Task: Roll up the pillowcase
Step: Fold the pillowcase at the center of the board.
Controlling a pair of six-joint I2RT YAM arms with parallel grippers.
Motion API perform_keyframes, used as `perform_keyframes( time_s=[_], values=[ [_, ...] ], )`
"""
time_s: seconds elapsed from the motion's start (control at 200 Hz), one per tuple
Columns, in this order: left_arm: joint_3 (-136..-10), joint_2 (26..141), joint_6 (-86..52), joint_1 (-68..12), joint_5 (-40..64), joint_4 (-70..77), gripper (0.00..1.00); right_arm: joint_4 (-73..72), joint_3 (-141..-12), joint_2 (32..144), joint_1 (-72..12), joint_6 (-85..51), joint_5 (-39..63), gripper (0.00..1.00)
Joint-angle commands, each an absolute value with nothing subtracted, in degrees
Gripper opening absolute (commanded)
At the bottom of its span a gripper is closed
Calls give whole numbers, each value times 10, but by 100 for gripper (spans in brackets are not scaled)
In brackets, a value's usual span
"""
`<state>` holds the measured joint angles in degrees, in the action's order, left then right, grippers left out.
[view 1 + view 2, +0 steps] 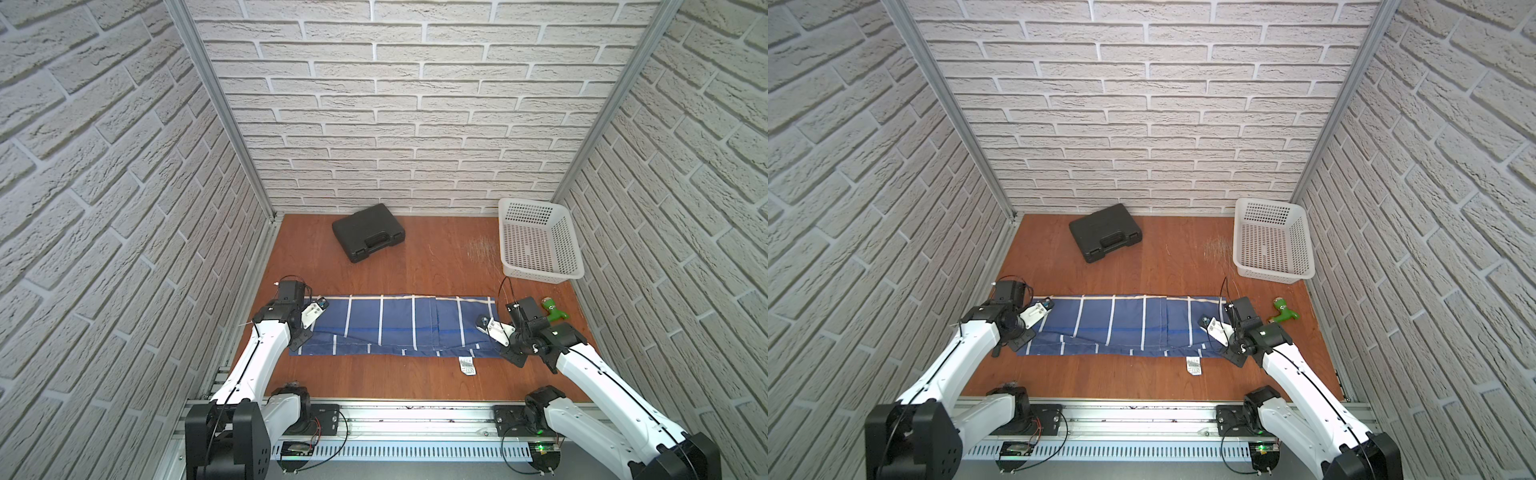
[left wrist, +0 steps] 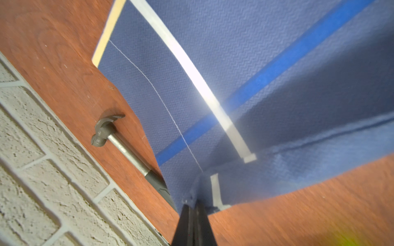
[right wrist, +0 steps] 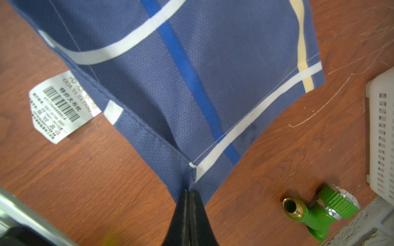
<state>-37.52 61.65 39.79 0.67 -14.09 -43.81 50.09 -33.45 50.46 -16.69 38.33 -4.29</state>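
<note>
Pillowcase (image 1: 399, 328) lies as a long band across the middle of the table (image 1: 436, 266). Its long axis runs parallel to the near edge, the yellow stripe follows its far side, and the label (image 1: 466, 365) points toward the near edge. Left tool (image 1: 321, 306) and right tool (image 1: 484, 326) are each fully closed on a pinch of cloth at opposite short ends. Best practice: carry both ends level and in step, cloth taut, so layers land square.

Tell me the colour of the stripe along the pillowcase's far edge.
Pale yellow. The stripe on the blue pillowcase shows clearest in the right wrist view.
</note>
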Motion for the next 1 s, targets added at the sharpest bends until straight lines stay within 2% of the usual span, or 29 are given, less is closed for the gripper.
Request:
perform_keyframes(
  time_s=[0.0, 0.145, 0.185, 0.245, 0.285, 0.435, 0.505, 0.695, 0.785, 0.875, 0.99],
  values=[
    [-380, 625, 388, 5, -144, -452, 0, 513, -335, 507, -179, 398, -62, 9],
    [-380, 625, 384, 2, -135, -456, 0, 501, -339, 516, -184, 406, -75, 12],
    [-378, 623, 385, 3, -137, -458, 2, 505, -340, 517, -186, 408, -68, 19],
    [-377, 619, 386, 3, -139, -460, 8, 518, -343, 522, -190, 415, -73, 38],
    [-375, 614, 388, 3, -142, -462, 12, 525, -347, 523, -192, 419, -82, 42],
    [-368, 590, 395, 3, -157, -468, 29, 546, -362, 514, -192, 428, -100, 47],
    [-366, 582, 396, 4, -166, -474, 33, 555, -376, 513, -192, 429, -93, 51],
    [-395, 570, 390, 10, -178, -503, 40, 520, -418, 521, -192, 432, -22, 56],
    [-421, 564, 382, 9, -143, -522, 45, 491, -429, 551, -201, 413, 21, 56],
    [-427, 560, 389, -4, -80, -523, 48, 467, -423, 588, -222, 414, 19, 58],
    [-426, 595, 387, -26, -47, -515, 48, 439, -401, 617, -251, 420, -6, 58]
  ],
)
